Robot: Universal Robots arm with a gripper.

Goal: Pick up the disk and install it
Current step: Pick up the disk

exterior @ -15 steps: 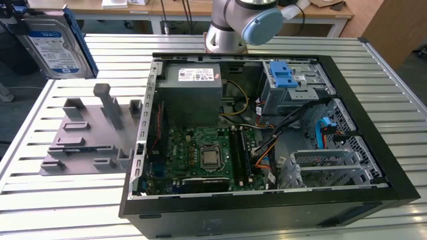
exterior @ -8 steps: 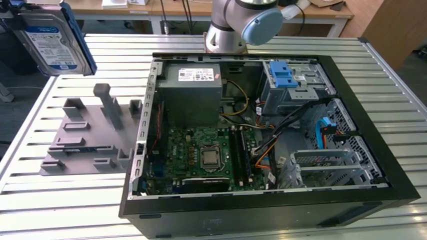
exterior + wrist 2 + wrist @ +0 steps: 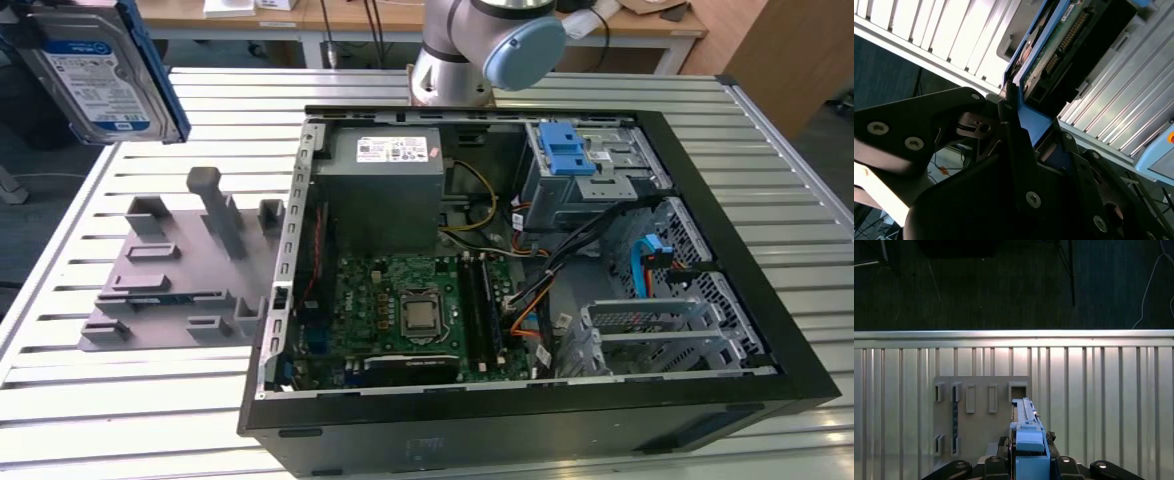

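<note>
The disk [image 3: 104, 68] (white-and-blue label [image 3: 96, 88]) clamped in tool [image 3: 1018, 122].

The tool [image 3: 1028, 445] with the disk [image 3: 107, 70] hangs in open air; cables [image 3: 587, 235] crowd the cage [image 3: 594, 172].

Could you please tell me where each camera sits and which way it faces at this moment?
Exterior view: off the arm, high over the table, looking down into the open computer case; the arm's base shows.
Second wrist view: at the wrist, looking along the fingers, shut on the disk, toward the table slats.
First wrist view: at the wrist, looking down over the disk onto the grey holder; the fingers' dark mount shows.
Shared: all three show the disk; exterior and first wrist views share the holder.
</note>
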